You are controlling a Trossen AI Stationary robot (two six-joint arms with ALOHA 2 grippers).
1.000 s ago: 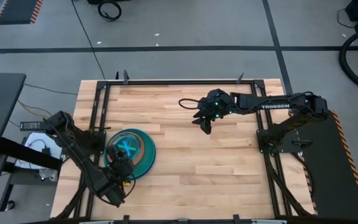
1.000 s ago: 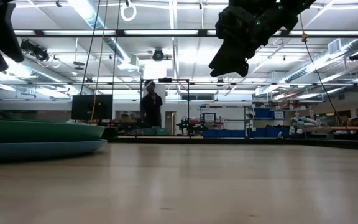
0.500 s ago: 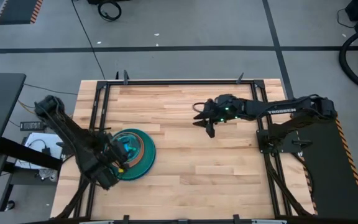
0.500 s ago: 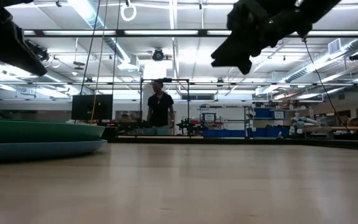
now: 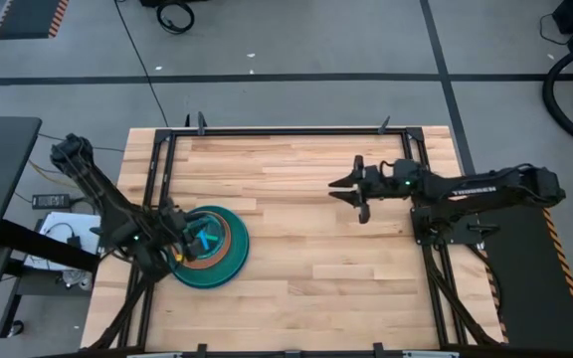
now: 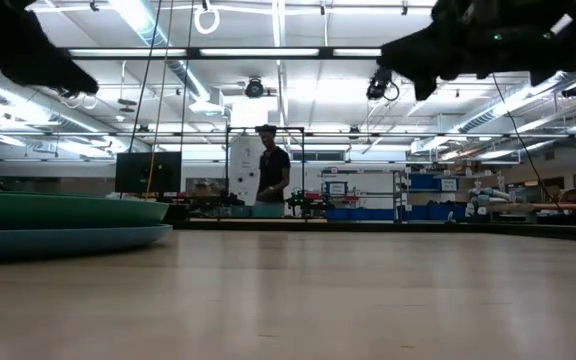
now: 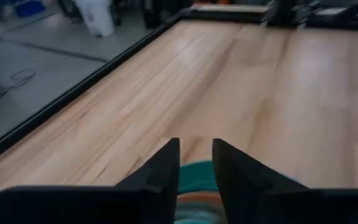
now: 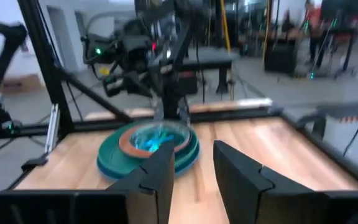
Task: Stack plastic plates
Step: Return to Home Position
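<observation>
The plastic plates stand in one stack (image 5: pixel 225 251) at the table's left: a large blue plate at the bottom, a teal one on it, then a tan-brown one, and a small cyan one on top. The low view shows the stack from the side (image 6: pixel 58 225), and it also shows in the right wrist view (image 8: pixel 148 149). My left gripper (image 5: pixel 189 242) hovers over the stack's left part, open by a narrow gap and empty; a teal rim (image 7: pixel 197 177) shows under its fingers. My right gripper (image 5: pixel 348 191) is open and empty, in the air over the table's right middle.
A black metal frame (image 5: pixel 286 130) runs round the wooden table (image 5: pixel 296 259). Bare wood lies between the stack and my right arm. A person (image 6: pixel 271 180) stands in the room far behind the table.
My left arm has swung toward the table's far side, and its gripper has gone from the stack's near side to over its left part. My right gripper has drawn back toward the table's right edge. The stack has kept still.
</observation>
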